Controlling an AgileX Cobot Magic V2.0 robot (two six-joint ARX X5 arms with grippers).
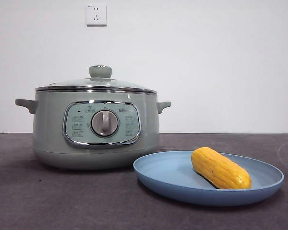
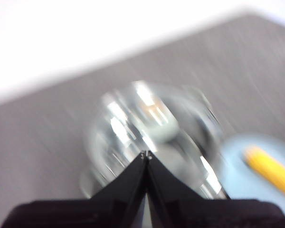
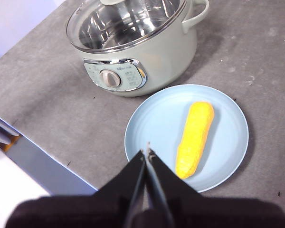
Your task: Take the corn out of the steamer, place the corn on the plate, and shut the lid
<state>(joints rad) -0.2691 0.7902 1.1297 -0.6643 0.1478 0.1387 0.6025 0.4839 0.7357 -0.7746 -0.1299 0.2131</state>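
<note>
Black jaws of the right hand [image 3: 146, 153] press together with nothing between them, hanging above the near rim of the plate [image 3: 142, 118]. Just past those tips, slightly to one side, the corn [image 3: 194, 137] lies lengthwise on the light-blue plate, resting on the plate's floor with one tapered end pointing back toward the hand and the other toward the steamer [image 3: 152, 52]. Beyond the plate, close to its far rim but apart from it, the pale green steamer stands on the dark grey surface [image 3: 61, 118], its control panel and silver dial [image 3: 109, 79] turned toward the hand. The lid [image 3: 128, 23] sits on the steamer, chrome rim seated all round and the shiny inner bowl visible through the glass. The left hand [image 2: 146, 154] is likewise clenched on nothing, its tips meeting in a point above the lid; that view is heavily blurred, so it seems to hover over the glass dome rather than touch it, though this cannot be told for sure. Off to the side of this hand, the plate's edge and the yellow corn show as soft shapes. In the front view neither hand appears; the lid's green knob [image 1: 100, 71] stands upright at the centre, and a wall socket [image 1: 96, 14] sits high on the white wall behind.
</note>
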